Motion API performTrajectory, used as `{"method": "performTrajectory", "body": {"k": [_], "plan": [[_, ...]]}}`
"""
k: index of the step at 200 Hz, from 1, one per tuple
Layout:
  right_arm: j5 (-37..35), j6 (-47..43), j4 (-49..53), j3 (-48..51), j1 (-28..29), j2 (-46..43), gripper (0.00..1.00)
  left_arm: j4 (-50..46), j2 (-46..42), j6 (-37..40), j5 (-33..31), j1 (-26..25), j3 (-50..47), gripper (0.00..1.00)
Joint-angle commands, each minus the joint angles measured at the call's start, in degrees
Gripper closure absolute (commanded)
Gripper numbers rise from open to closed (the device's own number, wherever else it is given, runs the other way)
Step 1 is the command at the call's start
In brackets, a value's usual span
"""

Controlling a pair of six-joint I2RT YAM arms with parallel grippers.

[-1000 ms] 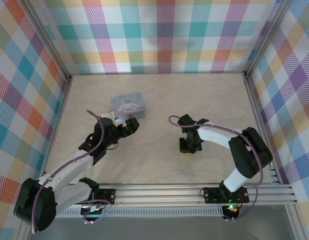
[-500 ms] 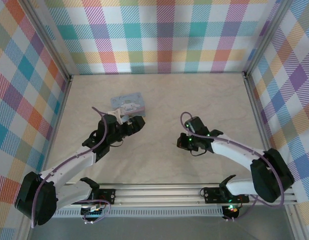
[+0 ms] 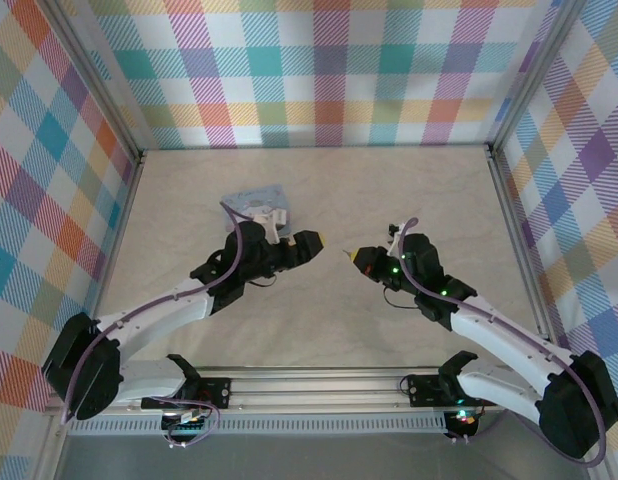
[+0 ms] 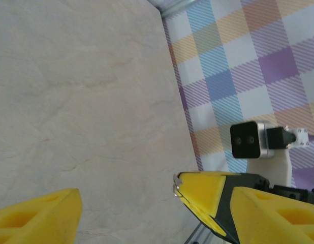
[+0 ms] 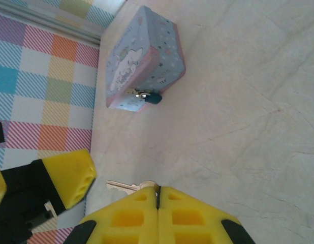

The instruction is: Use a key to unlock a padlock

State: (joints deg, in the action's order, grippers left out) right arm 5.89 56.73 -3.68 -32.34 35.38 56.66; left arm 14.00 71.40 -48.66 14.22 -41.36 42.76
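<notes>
This is a robot test cell in a lab. The left arm (image 3: 159, 315) and the right arm (image 3: 499, 345) are bolted on an aluminium rail (image 3: 319, 385) beside a pale marbled surface (image 3: 409, 200). Checkered cloth walls (image 3: 319, 70) enclose everything.

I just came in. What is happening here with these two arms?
Two robot arms are working on unlocking a small padlock, which sits at the edge of a pale blue tin on the table. The right gripper is shut on a key, whose blade points toward the left gripper. The left gripper is open, close to the key, and holds nothing. The key is not yet in the padlock, which lies apart from both grippers.
</notes>
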Motion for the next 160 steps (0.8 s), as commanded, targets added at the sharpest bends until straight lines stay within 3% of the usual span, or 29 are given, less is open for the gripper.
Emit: {"method": "performTrajectory", "body": {"k": [1, 79, 160], "plan": [[-0.89, 1.19, -1.91, -0.28, 0.76, -0.4, 1.0, 2.17, 1.88, 0.1, -0.95, -2.34, 3.05, 0.26], [-0.79, 0.62, -2.05, -1.32, 2.46, 0.76, 1.0, 2.88, 8.4, -0.18, -1.1, -5.68, 7.06, 0.42], [-0.88, 0.57, -3.06, -2.03, 3.69, 1.7, 1.0, 3.4, 11.23, -1.02, -1.57, -6.54, 7.95, 0.68]]}}
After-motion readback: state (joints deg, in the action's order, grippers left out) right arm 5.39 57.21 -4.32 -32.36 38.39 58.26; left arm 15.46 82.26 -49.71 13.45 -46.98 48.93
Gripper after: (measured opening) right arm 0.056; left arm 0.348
